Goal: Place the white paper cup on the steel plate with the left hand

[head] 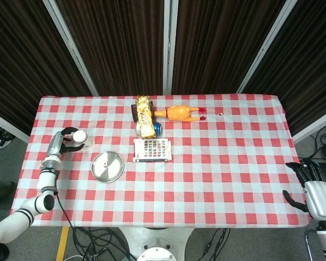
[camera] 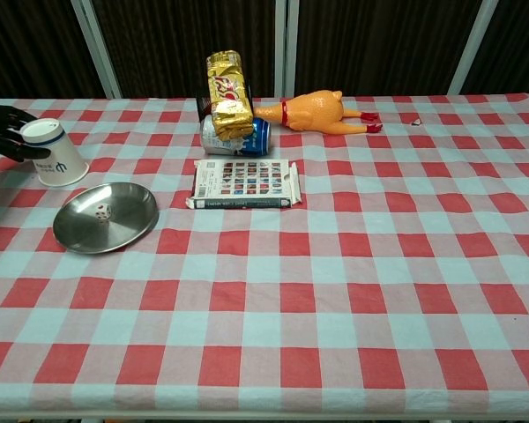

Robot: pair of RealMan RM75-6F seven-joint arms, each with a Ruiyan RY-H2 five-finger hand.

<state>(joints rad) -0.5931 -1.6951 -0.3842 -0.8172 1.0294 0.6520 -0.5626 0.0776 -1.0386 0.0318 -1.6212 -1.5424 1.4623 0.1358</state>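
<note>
The white paper cup point(head: 82, 141) point(camera: 55, 156) stands upside down near the table's left edge, just behind the steel plate point(head: 112, 172) point(camera: 130, 208). My left hand point(head: 64, 140) point(camera: 3, 132) reaches in from the left, and its dark fingers wrap around the cup's upper part. A small die lies in the plate. My right hand point(head: 314, 191) hangs open off the table's front right corner, holding nothing, and shows only in the head view.
A flat patterned box point(head: 152, 149) point(camera: 244, 183) lies right of the plate. Behind it a gold snack pack point(head: 145, 116) point(camera: 228, 88) rests on a blue can point(camera: 238, 137), with a rubber chicken point(head: 180, 113) point(camera: 314, 112) beside them.
</note>
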